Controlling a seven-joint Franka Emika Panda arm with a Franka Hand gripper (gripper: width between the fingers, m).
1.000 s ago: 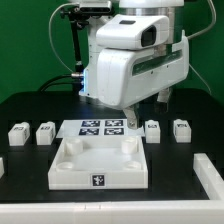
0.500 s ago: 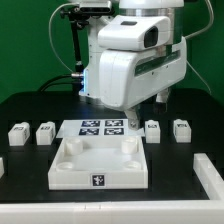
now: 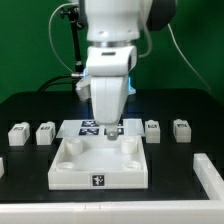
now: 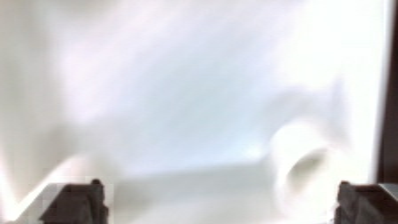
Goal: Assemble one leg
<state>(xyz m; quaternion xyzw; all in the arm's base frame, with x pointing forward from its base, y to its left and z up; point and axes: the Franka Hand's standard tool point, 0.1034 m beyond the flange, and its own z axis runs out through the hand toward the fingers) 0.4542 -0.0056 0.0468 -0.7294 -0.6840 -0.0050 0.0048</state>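
My gripper hangs low over the back rim of the tray, which sits mid-table toward the near edge. In the wrist view its fingertips stand far apart with only white tray surface between them. So it is spread wide and carrying nothing.

The leg nearest to it rests on the table just beyond the tray's back corner, on the exterior view's right. The other three legs lie in the same row, parallel to the far edge.

To do this step well, I judge I should centre over the tray rim, to take hold of the tray and move it. Then I should square the fingers to the tray's sides and come down straight.

The arm covers much of the marker board. The wrist view is blurred white. I make out one round socket and little else, and no leg shows there.
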